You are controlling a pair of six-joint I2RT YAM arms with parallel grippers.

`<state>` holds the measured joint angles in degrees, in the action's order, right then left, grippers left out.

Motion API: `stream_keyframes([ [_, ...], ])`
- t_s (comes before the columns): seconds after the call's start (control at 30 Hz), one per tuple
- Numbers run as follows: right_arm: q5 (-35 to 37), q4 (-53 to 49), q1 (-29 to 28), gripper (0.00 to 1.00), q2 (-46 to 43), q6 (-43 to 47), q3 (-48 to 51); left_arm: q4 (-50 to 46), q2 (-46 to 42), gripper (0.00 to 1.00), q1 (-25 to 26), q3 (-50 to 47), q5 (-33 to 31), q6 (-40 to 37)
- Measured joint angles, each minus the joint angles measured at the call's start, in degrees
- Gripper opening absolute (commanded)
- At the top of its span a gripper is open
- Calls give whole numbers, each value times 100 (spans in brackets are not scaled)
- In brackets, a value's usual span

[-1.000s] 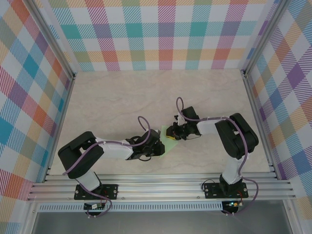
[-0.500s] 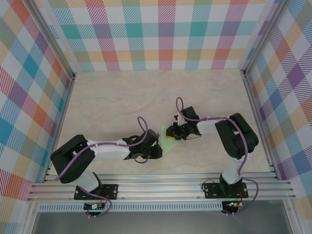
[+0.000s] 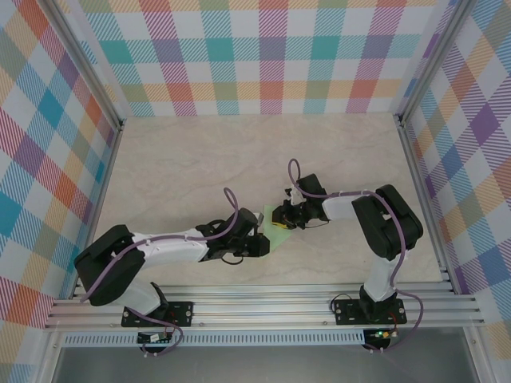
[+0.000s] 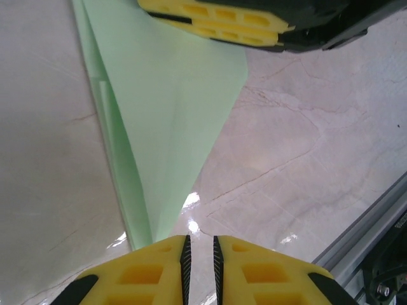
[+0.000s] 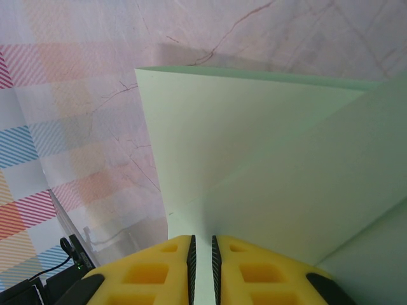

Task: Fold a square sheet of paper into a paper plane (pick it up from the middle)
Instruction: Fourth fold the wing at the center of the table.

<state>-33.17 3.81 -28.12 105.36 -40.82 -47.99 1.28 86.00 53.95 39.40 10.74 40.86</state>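
The square sheet of paper (image 3: 276,232) lies on the marble as a pale green creased shape that narrows to a point. In the left wrist view the paper (image 4: 165,127) tapers toward my left gripper (image 4: 199,244), and its tip slips under the left-hand finger. The jaws stand almost together, with only bare marble in the slit. My left gripper (image 3: 259,242) sits at the paper's near-left end. My right gripper (image 3: 282,219) rests on the far end, and its yellow fingers (image 4: 216,19) are nearly shut on the sheet. In the right wrist view the right gripper (image 5: 202,244) is shut low over the paper (image 5: 254,159).
An aluminium rail (image 3: 263,299) runs along the near edge, close behind the left gripper (image 4: 372,222). Checked walls (image 3: 255,56) enclose the table on three sides. Open marble (image 3: 239,152) stretches toward the back.
My left arm has stretched out flatter and lifted its gripper a little. The right arm and the paper have stayed put.
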Motion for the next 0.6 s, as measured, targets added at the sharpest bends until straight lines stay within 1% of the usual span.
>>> stream_keyframes([
  [0.17, -42, 2, 0, 18, 35, 26, -28, 92, 389, 19, -24, 9, 234, -22],
  [0.47, -55, 0, 0, 18, 46, 81, -39, 20, 417, 19, -162, -11, 332, -111],
  [0.6, -52, -20, 0, 18, 46, 101, -48, 44, 417, 19, -166, -190, 334, -120],
])
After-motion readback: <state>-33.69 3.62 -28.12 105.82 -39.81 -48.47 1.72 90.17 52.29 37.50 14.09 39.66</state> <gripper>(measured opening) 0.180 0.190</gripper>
